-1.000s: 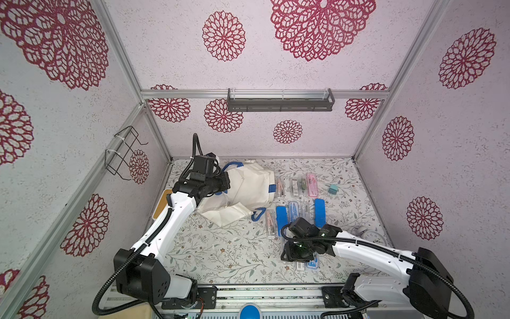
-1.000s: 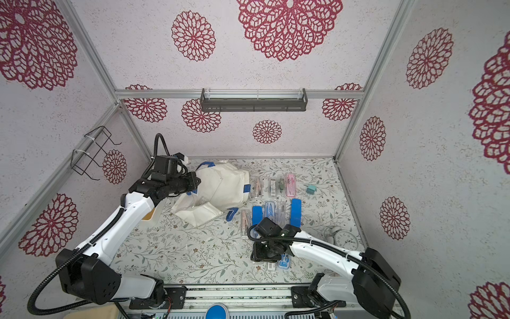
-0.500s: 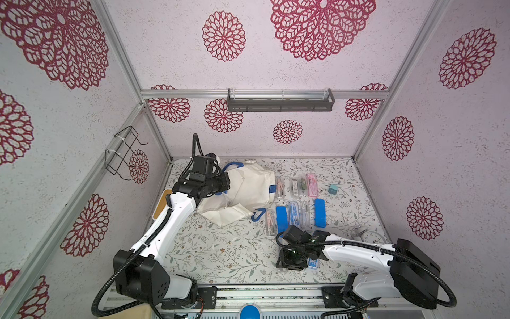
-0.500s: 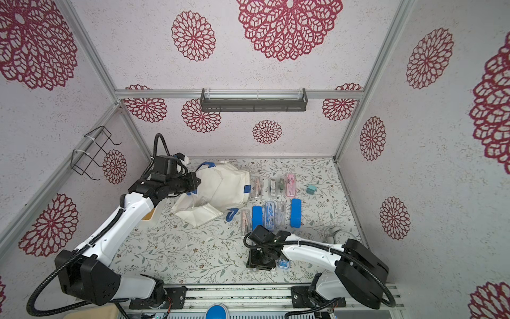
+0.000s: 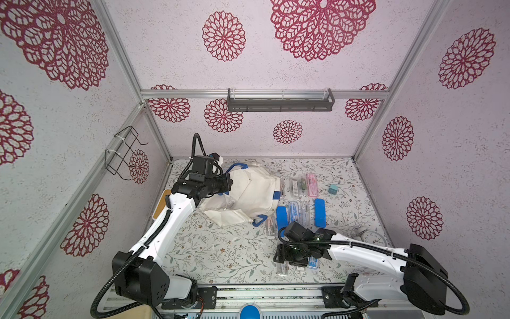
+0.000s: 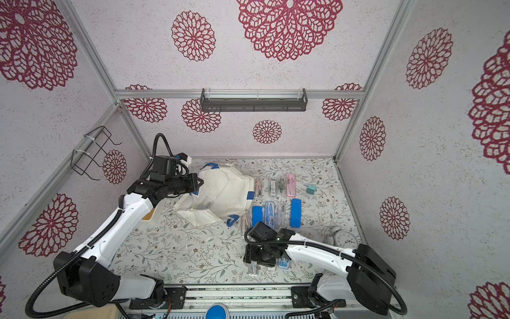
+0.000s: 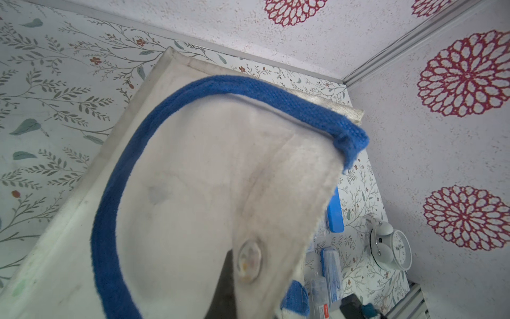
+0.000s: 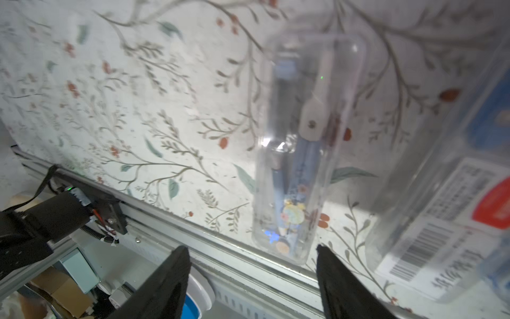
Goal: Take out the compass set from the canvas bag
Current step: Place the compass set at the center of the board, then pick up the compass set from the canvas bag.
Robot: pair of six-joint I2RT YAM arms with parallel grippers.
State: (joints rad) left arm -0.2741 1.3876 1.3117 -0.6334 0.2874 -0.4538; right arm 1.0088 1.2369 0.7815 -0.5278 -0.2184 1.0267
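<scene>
Just beyond right gripper [image 8: 251,248] — compass set [image 8: 292,165]

The bag [image 5: 254,193] is showing off-white cloth, its handles [image 7: 220,88] and patches [image 5: 276,195] running bright blue. The bench [image 5: 220,254] is wearing grey-green leafy sprigs and small rust-red flowers on white. The walls [image 5: 262,69] are carrying crimson lace rosettes on pale speckled pink. A blue case [image 5: 319,212] is lying solid-coloured, a pink case [image 5: 311,184] is showing pale rose, and a block [image 5: 333,189] is showing teal. A clear case [image 8: 303,154] is revealing a blue compass with a white hinge. A label [image 8: 441,221] is showing white with a black barcode and a red patch. The clock [image 5: 372,238] is showing white, the shelf [image 5: 280,105] dark grey, the right fingers [image 8: 165,281] black.
</scene>
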